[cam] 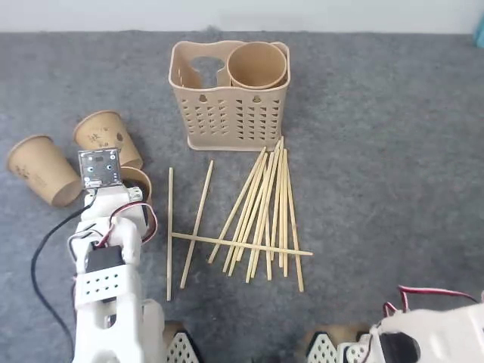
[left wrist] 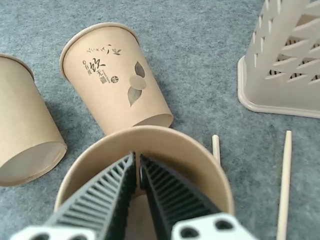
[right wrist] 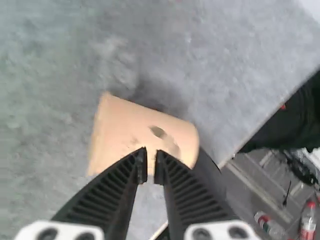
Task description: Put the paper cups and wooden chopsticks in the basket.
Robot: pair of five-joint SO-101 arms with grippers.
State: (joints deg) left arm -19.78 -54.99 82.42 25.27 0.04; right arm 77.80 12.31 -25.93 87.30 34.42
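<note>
The left hand point(left wrist: 137, 159) has its fingers almost together, tips at the mouth of a cup point(left wrist: 150, 142) that stands upright at the left of the high view. Two tipped cups point(cam: 108, 136) lie just beyond it, upper left. Chopsticks point(cam: 265, 204) fan across the centre of the grey worktop point(cam: 378, 151), their far ends by the basket point(cam: 227, 113), which holds an upright cup point(cam: 257, 66). The right hand point(right wrist: 150, 162) is likewise closed, above a tan piece point(right wrist: 135, 135).

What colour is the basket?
Beige; the basket shows best in the high view.
</note>
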